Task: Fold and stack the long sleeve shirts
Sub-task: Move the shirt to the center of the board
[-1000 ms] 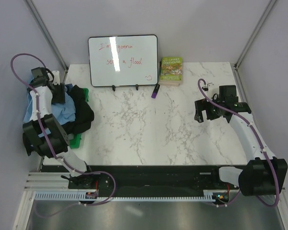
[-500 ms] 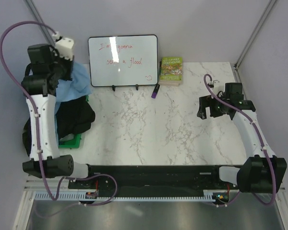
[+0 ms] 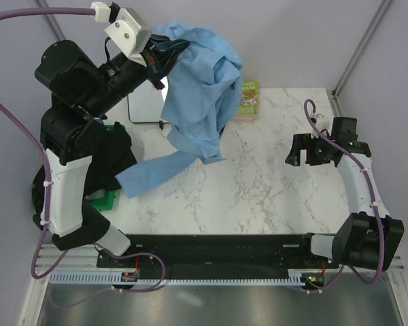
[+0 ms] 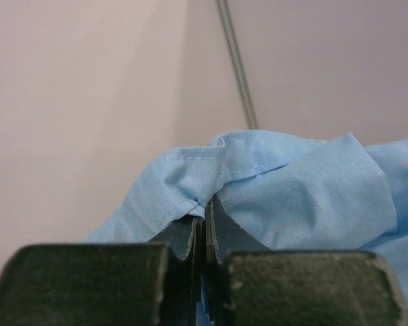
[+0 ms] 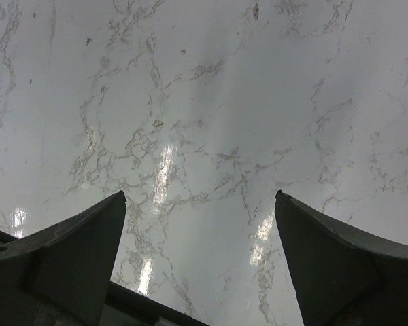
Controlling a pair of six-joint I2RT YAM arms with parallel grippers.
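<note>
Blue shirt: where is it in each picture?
Top view: the blue shirt hangs at upper middle, and its tail trails down to the table.
Left wrist view: it fills the lower middle and right.
Right wrist view: it is not there, only the table.
Shared landmark: the left gripper, pinching the shirt's edge, shows in the top view and at the bottom middle of the left wrist view.

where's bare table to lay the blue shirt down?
Widest bare marble: centre, between the hanging light blue shirt, the right gripper and the near rail. Also the back right corner, right of the book. Crowded: left edge, with the black shirt and green container.
</note>
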